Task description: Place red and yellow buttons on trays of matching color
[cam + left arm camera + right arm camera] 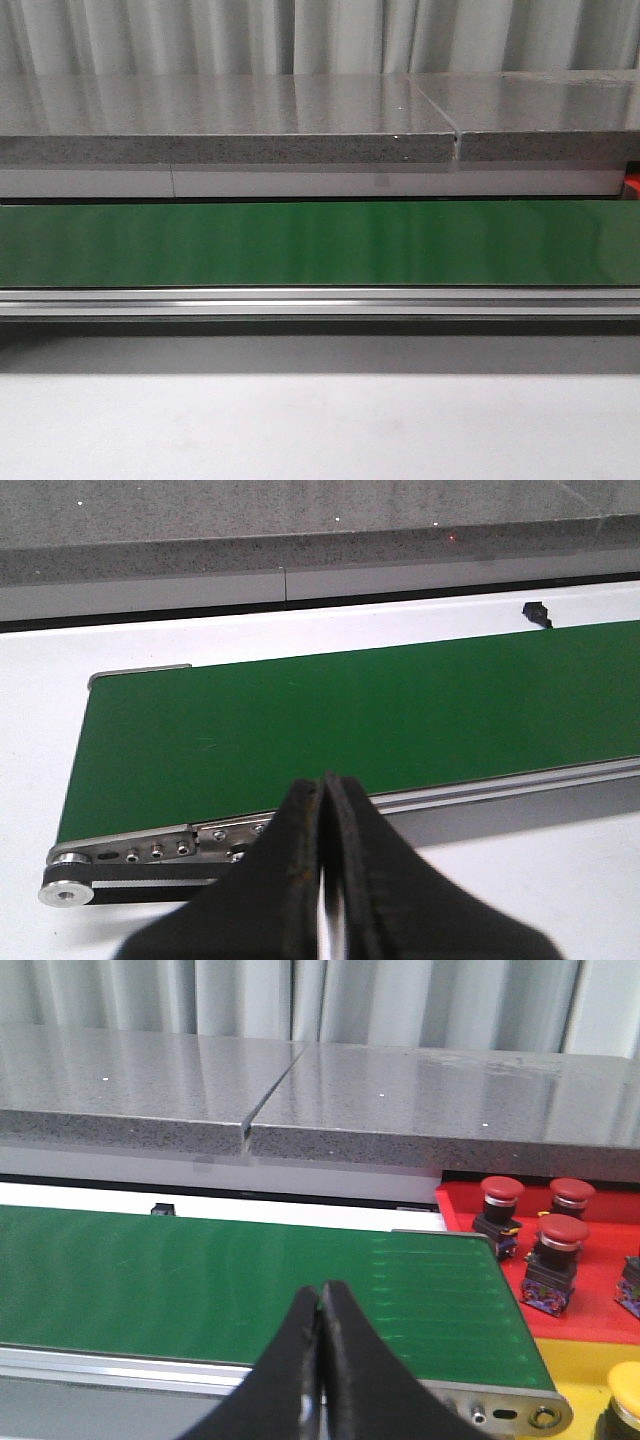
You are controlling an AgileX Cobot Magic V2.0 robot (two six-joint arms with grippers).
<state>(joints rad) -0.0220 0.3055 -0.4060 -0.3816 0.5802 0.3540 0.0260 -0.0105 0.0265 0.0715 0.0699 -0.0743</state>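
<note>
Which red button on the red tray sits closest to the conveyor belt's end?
The red button right beside the green belt; the others stand farther across the red tray.

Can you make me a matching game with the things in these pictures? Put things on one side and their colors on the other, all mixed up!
Things:
1. conveyor belt
2. tray holding the mushroom buttons
3. tray corner nearest the right gripper
4. counter behind the belt

Colors:
A. yellow
B. speckled grey
C. green
D. red

Pairs: 1-C, 2-D, 3-A, 4-B
</note>
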